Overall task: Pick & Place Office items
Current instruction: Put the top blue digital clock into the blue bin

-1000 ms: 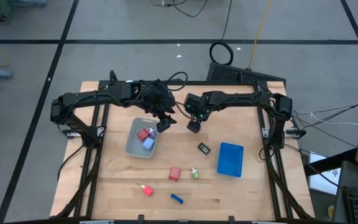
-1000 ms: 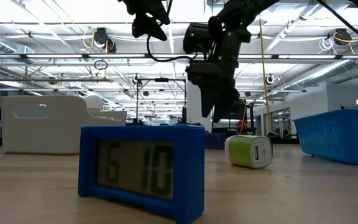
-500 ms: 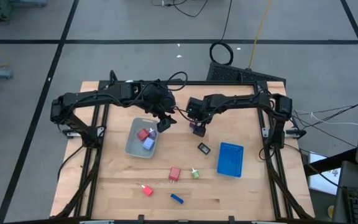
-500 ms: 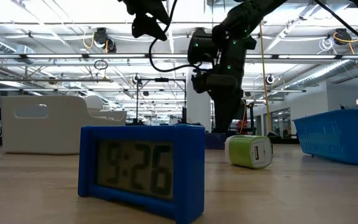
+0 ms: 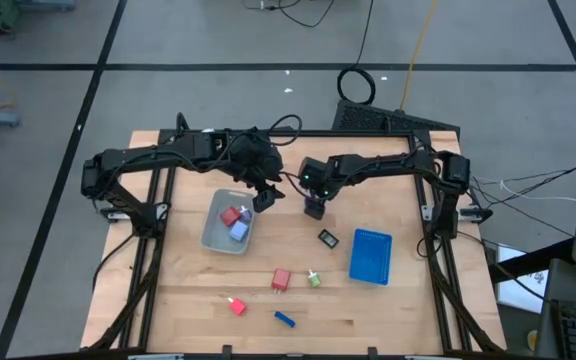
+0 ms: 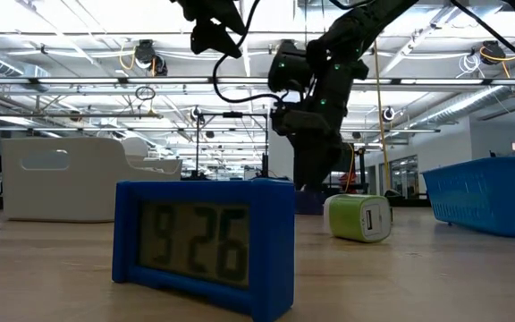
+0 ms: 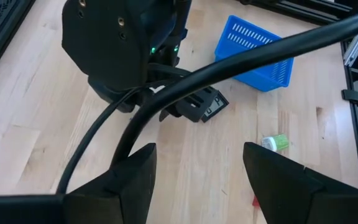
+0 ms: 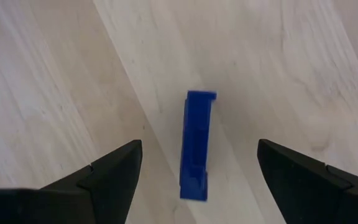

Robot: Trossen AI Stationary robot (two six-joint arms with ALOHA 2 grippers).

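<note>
My right tool [image 8: 197, 163] is hanging spread wide over a small blue item [image 8: 196, 144] lying on the wooden surface [image 8: 55, 81], not gripping it; my left tool [image 7: 194, 167] is hovering empty, parted, beside the grey tray [image 5: 213, 235]

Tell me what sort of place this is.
Probably a robotics lab in an open-plan industrial hall: a wooden table framed by two arms, taped lines on a concrete floor, and exposed ceiling pipes with strip lights.
</note>
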